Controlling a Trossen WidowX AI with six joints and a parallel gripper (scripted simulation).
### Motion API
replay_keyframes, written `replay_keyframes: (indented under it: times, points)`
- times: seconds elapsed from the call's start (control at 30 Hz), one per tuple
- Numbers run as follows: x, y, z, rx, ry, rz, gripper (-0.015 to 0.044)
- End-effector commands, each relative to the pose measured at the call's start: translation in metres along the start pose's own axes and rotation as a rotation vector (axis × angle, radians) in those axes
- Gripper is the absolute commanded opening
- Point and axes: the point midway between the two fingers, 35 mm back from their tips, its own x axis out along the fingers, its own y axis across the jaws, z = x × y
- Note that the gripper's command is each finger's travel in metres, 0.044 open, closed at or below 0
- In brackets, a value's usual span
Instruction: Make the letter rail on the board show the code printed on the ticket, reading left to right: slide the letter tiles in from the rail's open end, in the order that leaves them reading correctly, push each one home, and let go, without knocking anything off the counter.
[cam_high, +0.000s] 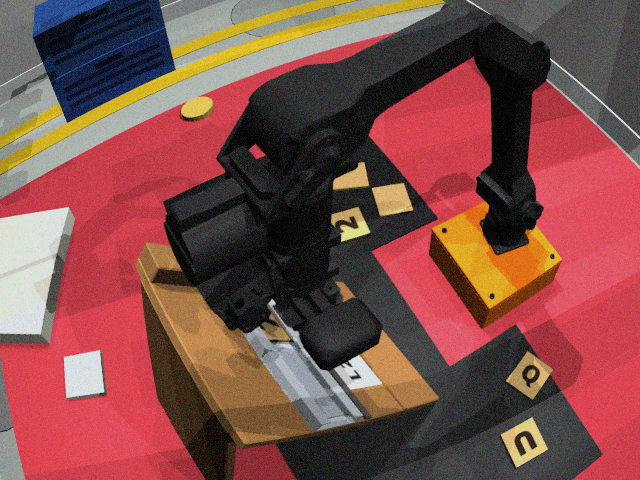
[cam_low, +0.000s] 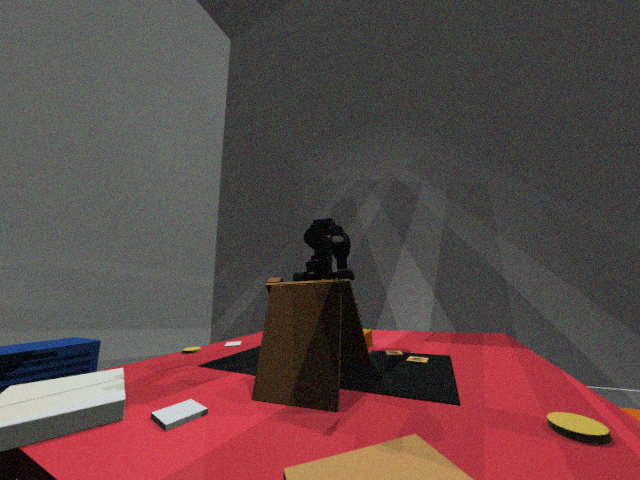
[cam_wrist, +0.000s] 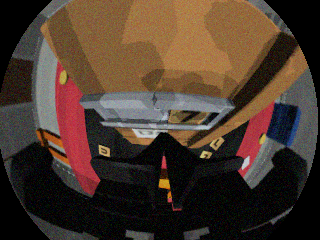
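My gripper (cam_wrist: 163, 135) is shut and empty, its tips by the rail's lower edge in the wrist view. The letter rail (cam_high: 330, 413) (cam_wrist: 132, 113) lies across the sloping wooden board (cam_high: 201, 330) (cam_wrist: 185, 55). A tile (cam_high: 277, 331) (cam_wrist: 189, 117), a partly covered 7, sits in the rail toward its right end in the wrist view. The ticket (cam_high: 366, 374) (cam_wrist: 144, 133), partly hidden, reads L27 as far as it shows. The 2 tile (cam_high: 352, 225), two tiles with no readable letter (cam_high: 392, 199) (cam_high: 353, 176), the Q tile (cam_high: 528, 376) and the U tile (cam_high: 523, 442) (cam_wrist: 104, 150) lie off the board.
Dark mats (cam_high: 444, 434) (cam_low: 413, 384) lie under the loose tiles. The orange arm base (cam_high: 460, 268) stands beside them. Past the board are a white slab (cam_high: 25, 273) (cam_low: 62, 408), a small white block (cam_high: 84, 374) (cam_low: 179, 413), a yellow disc (cam_high: 196, 107) and a blue crate (cam_high: 108, 56).
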Motion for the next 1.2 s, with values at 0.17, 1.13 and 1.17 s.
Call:
replay_keyframes:
  times: [0.17,1.13,1.17]
  points:
    - [0.001,0.000,0.002,0.006,0.006,-0.006,0.0000]
    - [0.013,-0.001,0.012,0.006,0.005,-0.006,0.0000]
    - [0.013,-0.001,0.013,0.006,0.005,-0.006,0.0000]
